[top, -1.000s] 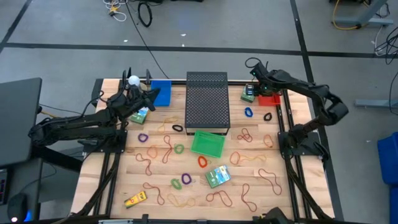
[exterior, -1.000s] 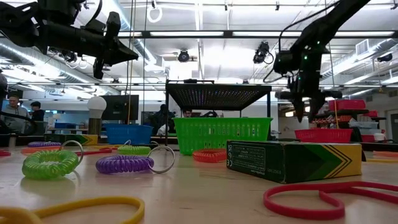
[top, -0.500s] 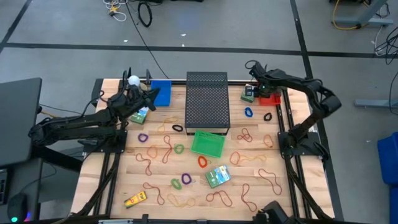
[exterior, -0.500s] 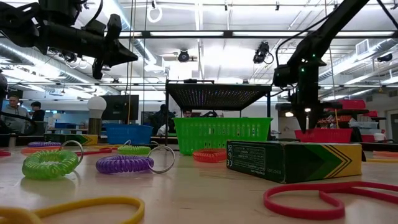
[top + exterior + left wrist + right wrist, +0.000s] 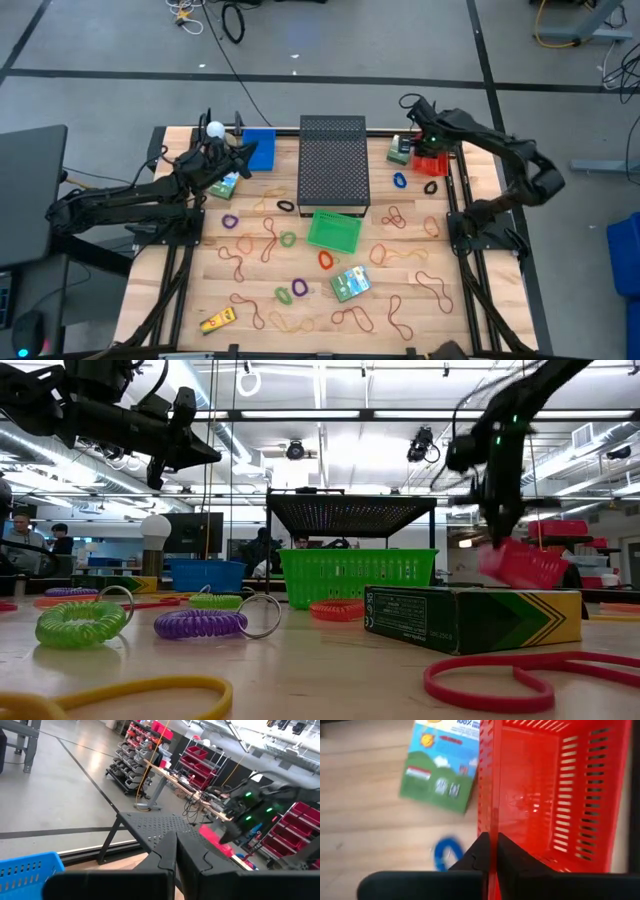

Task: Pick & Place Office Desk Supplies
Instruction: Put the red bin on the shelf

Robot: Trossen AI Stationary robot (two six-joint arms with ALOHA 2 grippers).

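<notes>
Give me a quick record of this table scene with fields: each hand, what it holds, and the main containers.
right hand: shut on the red basket wall, at the far right corner; basket tilted off the table in the low view
left hand: shut, empty, raised over the far left
centre: black mesh box, green basket in front of it
far left: blue basket
beside red basket: green printed box, blue ring
</notes>
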